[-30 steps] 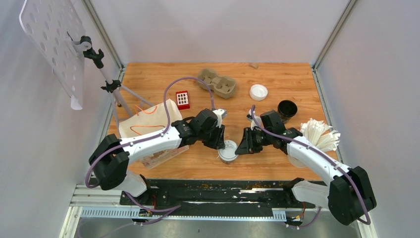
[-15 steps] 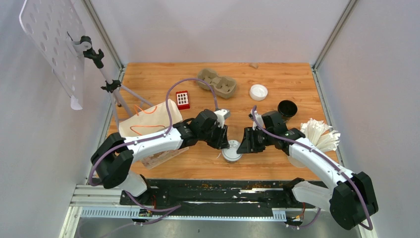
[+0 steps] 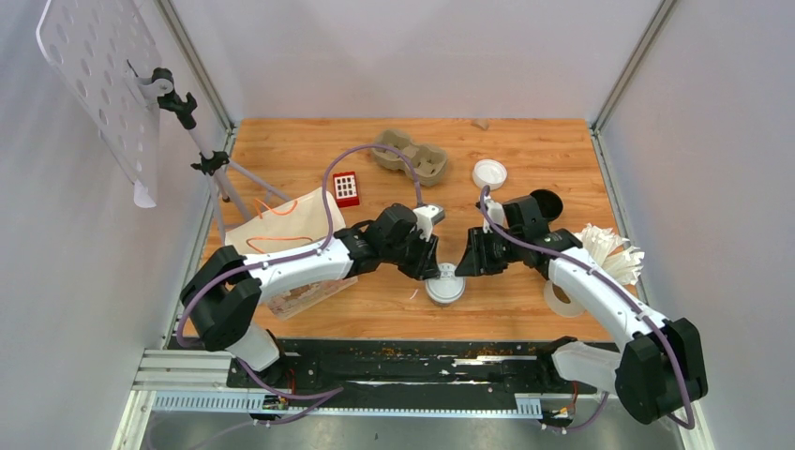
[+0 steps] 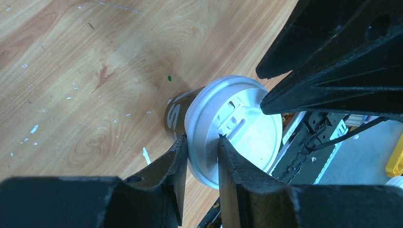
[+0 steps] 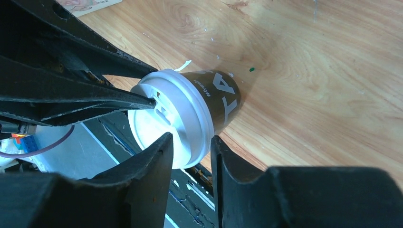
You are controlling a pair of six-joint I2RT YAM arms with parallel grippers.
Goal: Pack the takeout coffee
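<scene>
Task item: small round dark brown takeout coffee cup (image 3: 444,287) with a white plastic lid (image 4: 237,128), standing on the light wooden table top (image 3: 525,141) directly between the two sets of fingers. White lettering shows on its side wall.
Left gripper (image 4: 202,140): fingers (image 4: 177,164) clamped on the lid rim, with one finger outside the rim and the other on the lid's top face.
Right gripper (image 5: 191,137): fingers (image 5: 223,159) clamped on the opposite side of the same rim, with one finger against the outer edge and the other over the lid top.
Finger-to-finger relation: the two sets of tips face each other across the lid, close together. Each wrist view shows the other gripper's tips resting on the lid top.
Beyond the left fingers: grey-brown moulded pulp cup tray (image 3: 412,156), well apart.
Beyond the right fingers: loose white round lid (image 3: 489,173), apart; open black round cup (image 3: 544,204), just behind the gripper body.
Outboard of the right fingers: bundle of white sticks (image 3: 607,251), beside the right arm.
Outboard of the left fingers: cream paper bag with orange handles (image 3: 281,230), beside the left arm.
</scene>
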